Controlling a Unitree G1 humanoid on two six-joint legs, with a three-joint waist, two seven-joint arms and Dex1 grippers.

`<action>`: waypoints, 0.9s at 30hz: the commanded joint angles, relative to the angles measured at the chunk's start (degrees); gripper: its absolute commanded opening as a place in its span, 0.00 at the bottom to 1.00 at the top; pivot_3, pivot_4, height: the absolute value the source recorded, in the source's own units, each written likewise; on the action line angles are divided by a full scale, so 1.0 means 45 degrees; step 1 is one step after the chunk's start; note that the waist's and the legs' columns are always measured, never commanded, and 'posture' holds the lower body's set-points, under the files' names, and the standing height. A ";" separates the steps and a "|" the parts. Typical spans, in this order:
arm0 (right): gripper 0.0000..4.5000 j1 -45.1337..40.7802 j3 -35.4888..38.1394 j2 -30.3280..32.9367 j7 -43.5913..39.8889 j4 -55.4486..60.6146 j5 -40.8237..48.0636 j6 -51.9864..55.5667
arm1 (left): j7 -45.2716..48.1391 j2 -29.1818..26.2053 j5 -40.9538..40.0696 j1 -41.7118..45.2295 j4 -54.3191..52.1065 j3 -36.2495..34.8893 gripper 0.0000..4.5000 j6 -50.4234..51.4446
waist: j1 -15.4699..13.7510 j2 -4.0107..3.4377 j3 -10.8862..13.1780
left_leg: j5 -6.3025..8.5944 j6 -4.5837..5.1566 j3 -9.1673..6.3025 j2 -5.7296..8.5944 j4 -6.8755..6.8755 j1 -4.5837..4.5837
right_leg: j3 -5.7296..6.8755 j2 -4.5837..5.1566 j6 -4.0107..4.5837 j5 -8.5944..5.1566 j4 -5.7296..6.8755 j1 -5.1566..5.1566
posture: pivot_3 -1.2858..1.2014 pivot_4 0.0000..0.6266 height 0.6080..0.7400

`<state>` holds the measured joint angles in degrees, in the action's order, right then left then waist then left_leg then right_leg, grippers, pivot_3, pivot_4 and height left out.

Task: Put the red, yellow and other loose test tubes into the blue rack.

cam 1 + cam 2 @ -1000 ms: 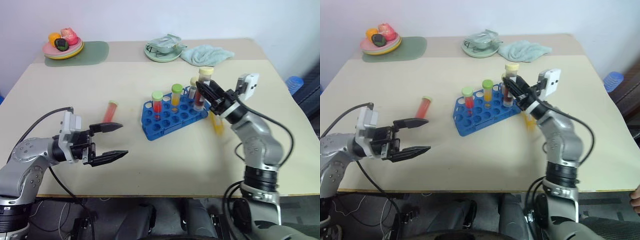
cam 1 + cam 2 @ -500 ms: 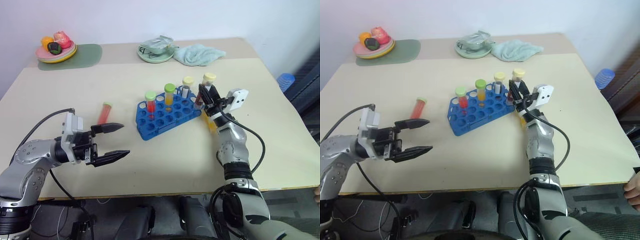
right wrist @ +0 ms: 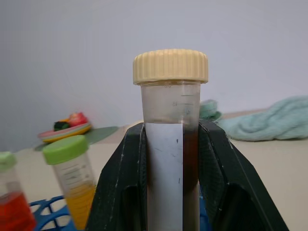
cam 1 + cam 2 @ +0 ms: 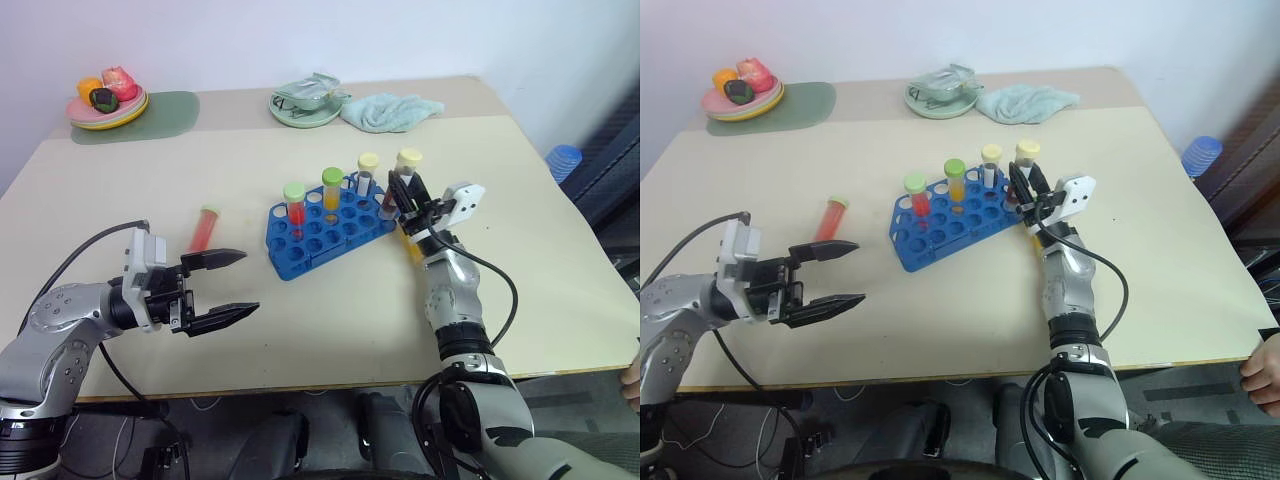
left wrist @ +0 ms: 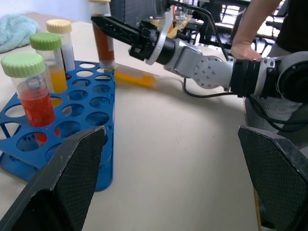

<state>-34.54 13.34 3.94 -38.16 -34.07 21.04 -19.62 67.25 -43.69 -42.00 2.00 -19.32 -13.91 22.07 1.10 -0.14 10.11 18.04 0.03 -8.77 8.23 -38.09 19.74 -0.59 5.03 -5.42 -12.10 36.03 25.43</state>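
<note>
My right gripper point(image 4: 402, 192) is clamped on the brown tube point(image 3: 171, 144), held upright just over the blue rack point(image 4: 330, 232) at its right end (axis approx. vertical). Left gripper point(image 4: 225, 287) is spread, idle; the loose red tube point(image 4: 204, 228) lies nearest it.

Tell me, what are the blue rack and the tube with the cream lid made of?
The blue rack looks like hard, shiny moulded plastic: one even colour, neat round holes. The cream-capped tube seems clear plastic, since the brown liquid shows through, with a white paper-like label and a ridged, matte cap.
</note>
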 commanded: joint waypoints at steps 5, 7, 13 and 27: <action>0.18 -0.0409 -0.0125 0.0039 -0.0019 -0.0853 -0.0106 -0.0208 | -0.0251 0.0078 -0.0257 0.0036 -0.0663 -0.0182 1.00 -0.0046 | 0.0016 0.0001 0.0000 | 0.0007 0.0010 0.0086 -0.0025 0.0021 -0.0039 | -0.0066 -0.0015 0.0002 0.0004 0.0002 -0.0001 | 0.52 0.24 1.00; 0.18 -0.0457 -0.0136 0.0117 0.0060 -0.1128 -0.0266 -0.0449 | -0.0333 0.0089 -0.0267 0.0031 -0.0724 -0.0188 1.00 -0.0023 | 0.0018 0.0001 0.0000 | 0.0010 0.0012 0.0116 -0.0040 0.0031 -0.0055 | -0.0086 -0.0027 0.0007 0.0008 0.0002 -0.0002 | 0.52 0.24 1.00; 0.18 -0.0564 -0.0205 0.0321 0.0406 -0.2133 -0.0834 -0.1539 | -0.0589 0.0210 -0.0271 -0.0042 -0.0788 -0.0199 1.00 -0.0044 | 0.0003 0.0003 0.0000 | 0.0018 0.0013 0.0135 -0.0052 0.0031 -0.0059 | -0.0108 -0.0068 0.0009 0.0010 -0.0001 0.0000 | 0.52 0.24 1.00; 0.92 0.0843 -0.1330 0.1345 0.4807 0.1366 -0.5248 -0.2748 | -0.0340 0.0675 0.0109 -0.0429 -0.0289 -0.0070 1.00 -0.0748 | -0.0056 0.0001 0.0003 | 0.0025 0.0006 0.0149 -0.0057 0.0031 -0.0050 | -0.0127 -0.0083 0.0009 0.0010 0.0002 0.0021 | 0.52 0.24 1.00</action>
<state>-30.76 7.83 9.44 -18.78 -34.33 -1.10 -33.29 65.27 -40.78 -41.68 0.07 -20.21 -13.77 20.22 0.85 -0.13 10.12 18.15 0.05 -8.10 7.97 -37.95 19.52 -1.17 4.66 -5.38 -12.05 36.04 25.52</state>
